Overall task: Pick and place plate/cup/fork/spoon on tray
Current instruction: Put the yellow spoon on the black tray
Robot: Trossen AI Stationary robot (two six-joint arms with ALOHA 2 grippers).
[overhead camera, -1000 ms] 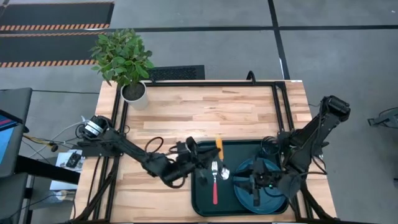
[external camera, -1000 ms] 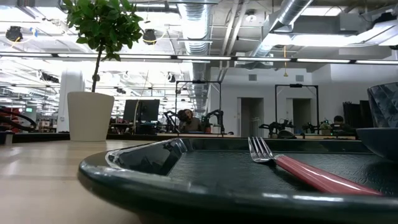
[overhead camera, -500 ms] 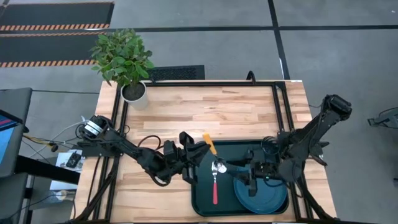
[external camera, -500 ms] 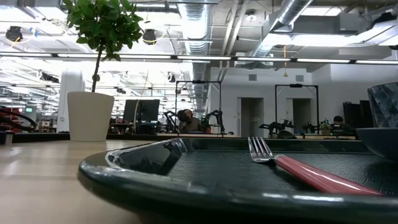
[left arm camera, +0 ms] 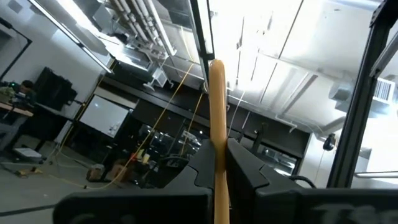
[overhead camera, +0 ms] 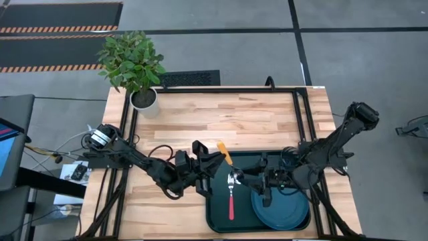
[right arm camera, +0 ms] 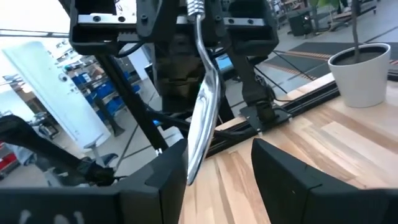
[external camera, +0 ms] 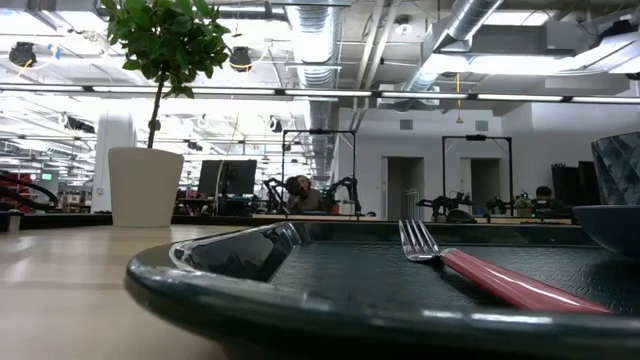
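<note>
Where the low view looks level across the table, the dark green tray (external camera: 300,300) fills the foreground, its raised rim nearest; on its floor lies the fork (external camera: 480,268), silver tines pointing away and red handle running toward the near right; at the right edge a dark curved rim shows, the dark teal-blue plate (external camera: 610,225), with the smoky cup (external camera: 618,165) above it; farther back on the left of the wooden table (external camera: 60,280) stands a white plant pot (external camera: 146,186) with a leafy plant; beyond lies a bright room with other robot rigs.

From above, the tray (overhead camera: 221,214) sits at the near middle-right of the table (overhead camera: 221,120); the fork (overhead camera: 231,199) lies along its left half and the plate (overhead camera: 284,213) fills its right half; the left gripper (overhead camera: 217,161) hovers over the tray's left far corner, its fingers closed on the orange handle of the spoon (overhead camera: 227,164), which is lifted and tilted with its silver bowl toward the right gripper (overhead camera: 249,179); in the left wrist view the handle (left arm camera: 217,143) stands clamped between the fingers (left arm camera: 245,171); the right gripper reaches across the tray from the right, its fingers (right arm camera: 286,180) spread apart, the spoon's bowl (right arm camera: 202,115) hanging between them without visible contact; the plant pot (overhead camera: 144,100) stands at the table's far left corner.
</note>
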